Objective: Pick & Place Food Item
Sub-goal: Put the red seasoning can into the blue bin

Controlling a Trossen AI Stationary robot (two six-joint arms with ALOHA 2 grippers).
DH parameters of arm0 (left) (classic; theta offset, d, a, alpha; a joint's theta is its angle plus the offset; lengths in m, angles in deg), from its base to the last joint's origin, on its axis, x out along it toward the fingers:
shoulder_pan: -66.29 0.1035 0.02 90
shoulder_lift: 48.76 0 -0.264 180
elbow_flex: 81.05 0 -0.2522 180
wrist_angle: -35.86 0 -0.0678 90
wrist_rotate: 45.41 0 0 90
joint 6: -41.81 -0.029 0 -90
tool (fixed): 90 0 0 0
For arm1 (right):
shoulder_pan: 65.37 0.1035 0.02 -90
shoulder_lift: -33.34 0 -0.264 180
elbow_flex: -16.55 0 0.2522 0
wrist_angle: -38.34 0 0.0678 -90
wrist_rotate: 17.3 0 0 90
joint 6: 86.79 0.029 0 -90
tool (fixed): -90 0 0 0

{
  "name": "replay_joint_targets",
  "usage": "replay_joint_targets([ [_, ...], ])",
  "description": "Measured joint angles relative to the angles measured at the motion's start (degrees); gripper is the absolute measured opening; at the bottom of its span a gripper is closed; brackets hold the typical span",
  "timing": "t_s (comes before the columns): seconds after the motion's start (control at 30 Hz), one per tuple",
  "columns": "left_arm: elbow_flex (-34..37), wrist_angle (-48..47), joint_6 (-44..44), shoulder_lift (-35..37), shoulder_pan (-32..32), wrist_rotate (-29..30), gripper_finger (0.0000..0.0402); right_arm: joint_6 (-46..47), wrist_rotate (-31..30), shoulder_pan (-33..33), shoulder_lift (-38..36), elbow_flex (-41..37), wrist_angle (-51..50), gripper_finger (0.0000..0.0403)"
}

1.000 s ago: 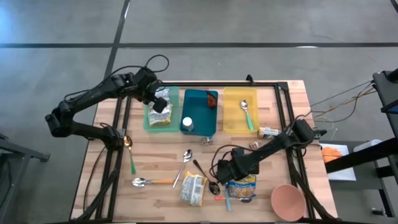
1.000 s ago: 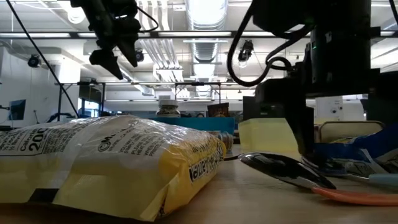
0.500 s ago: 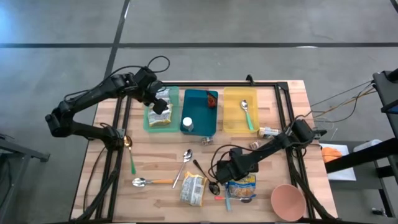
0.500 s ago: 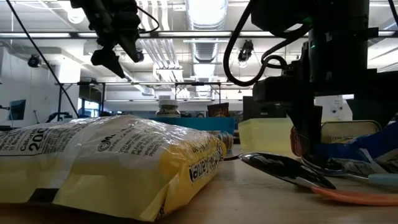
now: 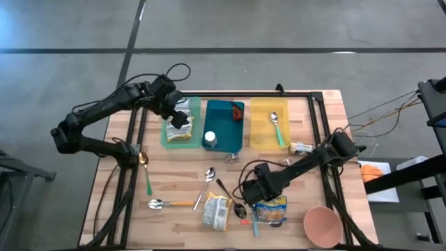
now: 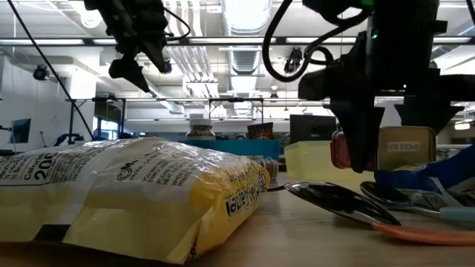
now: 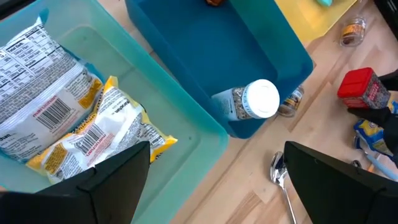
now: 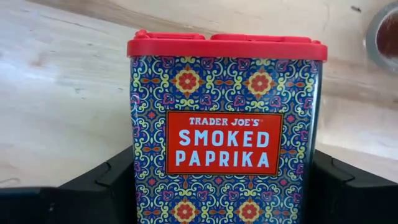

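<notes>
Right hand (image 8: 221, 186) closed on a smoked paprika tin (image 8: 225, 130) with a red lid, dark fingers (image 8: 93, 186) pressed against both its sides. Seen from above, right hand (image 5: 252, 188) low over the front-middle of the worktop (image 5: 174, 178), just beside a blue-and-yellow food packet (image 5: 270, 211); tin (image 6: 340, 150) apparently lifted clear of the wood in the low view, though hard to be sure. Left hand (image 5: 175, 115) wide apart and holding nothing, hovering above the green bin (image 7: 193, 134) with its yellow snack bags (image 7: 68, 118). Teal bin (image 7: 273, 50) alongside, a white-capped jar (image 7: 252, 102) lying inside. Yellow tray (image 5: 259, 132) with a spoon (image 5: 276, 125) farther right. Pink bowl (image 5: 322, 224) near the front right corner. Another snack bag (image 5: 216, 211) and loose spoons at the front.
</notes>
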Motion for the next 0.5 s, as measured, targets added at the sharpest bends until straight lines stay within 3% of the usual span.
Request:
replay_joint_targets([
  [0.27,0.00,0.13,1.60,-0.02,0.02,-3.00,0.0373,-6.64,-6.73,0.02,-2.78,0.70,-0.56,0.0280],
  [0.5,0.02,3.85,10.86,-0.04,-0.69,-8.93,0.0373,-27.95,-16.02,-0.01,-4.09,5.94,-0.70,0.0280],
])
